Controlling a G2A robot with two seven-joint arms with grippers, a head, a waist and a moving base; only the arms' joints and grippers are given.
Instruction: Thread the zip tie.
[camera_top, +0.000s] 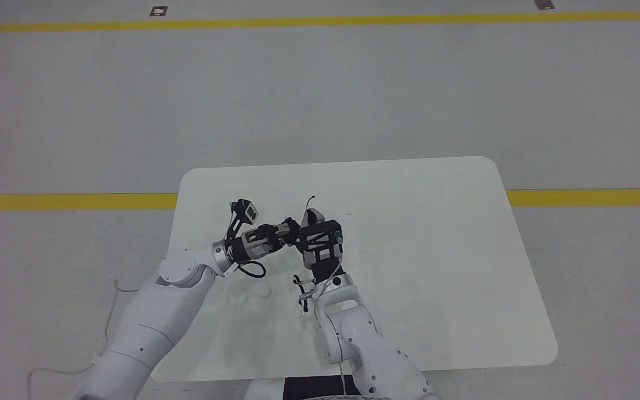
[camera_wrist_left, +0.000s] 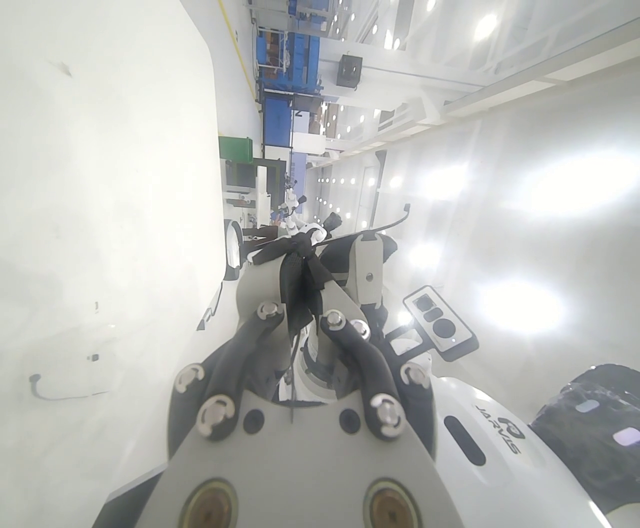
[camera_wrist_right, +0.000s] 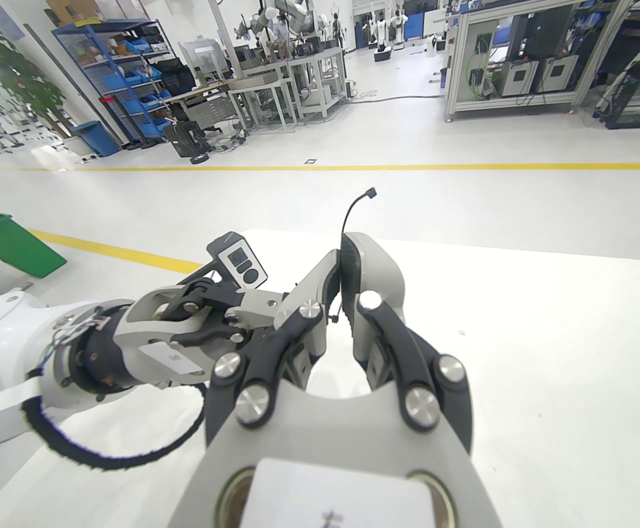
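Note:
A thin black zip tie (camera_wrist_right: 345, 220) stands up between the two fingers of my right gripper (camera_wrist_right: 342, 260), which is shut on its strap. The square head (camera_wrist_right: 371, 191) curls free above the fingertips. Over the white table (camera_top: 450, 260), my right gripper (camera_top: 314, 222) and left gripper (camera_top: 290, 232) meet tip to tip left of centre. In the left wrist view the zip tie (camera_wrist_left: 385, 226) runs from the black-taped fingertips of my left gripper (camera_wrist_left: 300, 247) across the right gripper's finger (camera_wrist_left: 367, 260). My left gripper is shut, apparently on the strap's tail end.
The table's (camera_wrist_right: 500, 325) right half and far side are bare. A thin dark curved strand (camera_wrist_left: 60, 395) lies on the table surface beside the left arm. Yellow floor lines (camera_top: 80, 201) run past the table's far edge.

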